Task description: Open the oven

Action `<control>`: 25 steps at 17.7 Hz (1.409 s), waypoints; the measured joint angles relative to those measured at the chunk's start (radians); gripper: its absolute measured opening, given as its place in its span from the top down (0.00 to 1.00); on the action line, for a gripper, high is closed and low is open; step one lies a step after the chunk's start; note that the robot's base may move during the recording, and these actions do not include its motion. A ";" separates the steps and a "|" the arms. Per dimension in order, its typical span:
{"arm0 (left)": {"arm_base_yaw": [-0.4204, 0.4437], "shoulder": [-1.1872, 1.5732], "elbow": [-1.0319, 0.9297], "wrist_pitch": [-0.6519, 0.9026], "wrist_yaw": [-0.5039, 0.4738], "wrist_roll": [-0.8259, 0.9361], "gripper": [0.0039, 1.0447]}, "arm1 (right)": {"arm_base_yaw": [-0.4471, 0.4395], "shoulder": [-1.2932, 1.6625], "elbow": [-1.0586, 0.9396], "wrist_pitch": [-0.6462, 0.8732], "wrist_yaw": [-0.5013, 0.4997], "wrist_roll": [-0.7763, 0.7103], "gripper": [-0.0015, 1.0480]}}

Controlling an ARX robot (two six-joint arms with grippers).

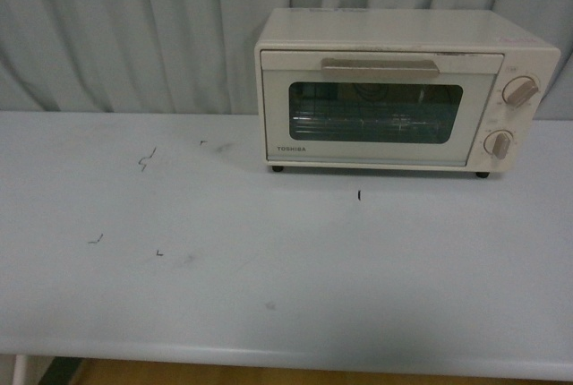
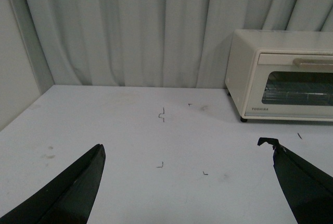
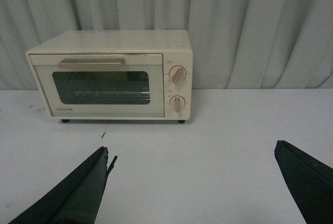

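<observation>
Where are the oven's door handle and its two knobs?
Door handle (image 1: pixel 380 67), front view, middle of the beige bar.
Upper knob (image 1: pixel 520 90), front view, its round face.
Lower knob (image 1: pixel 499 144), front view, its round face.

Open table (image 3: pixel 234 130) runs from right gripper (image 3: pixel 191 148) straight ahead to oven (image 3: pixel 109 75) door. Curtain (image 3: pixel 250 26) hangs just behind oven, closing the back.

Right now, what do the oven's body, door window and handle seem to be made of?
Oven body: probably painted sheet metal, cream, smooth and matte; flat panels with crisp edges. Door window: glass, dark and clear; the wire rack shows through. Handle: likely plastic, beige and dull; no shine.
</observation>
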 joint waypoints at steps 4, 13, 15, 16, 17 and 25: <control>0.000 0.000 0.000 0.001 0.000 0.000 0.06 | 0.000 0.000 0.000 0.001 0.000 0.000 0.06; 0.000 0.000 0.000 0.001 0.000 0.000 0.06 | 0.000 0.000 0.000 0.005 0.000 0.000 0.06; 0.000 0.000 0.000 0.000 0.000 0.000 0.06 | 0.000 0.000 0.000 0.002 0.000 0.000 0.06; 0.000 0.000 0.000 -0.001 0.000 0.000 0.06 | 0.000 0.000 0.000 0.002 0.000 0.000 0.06; 0.000 0.000 0.000 0.000 0.000 0.000 0.06 | 0.000 0.000 0.000 0.002 0.000 0.000 0.06; 0.000 0.000 0.000 0.000 0.000 0.000 0.06 | 0.000 0.000 0.000 0.002 0.000 0.000 0.06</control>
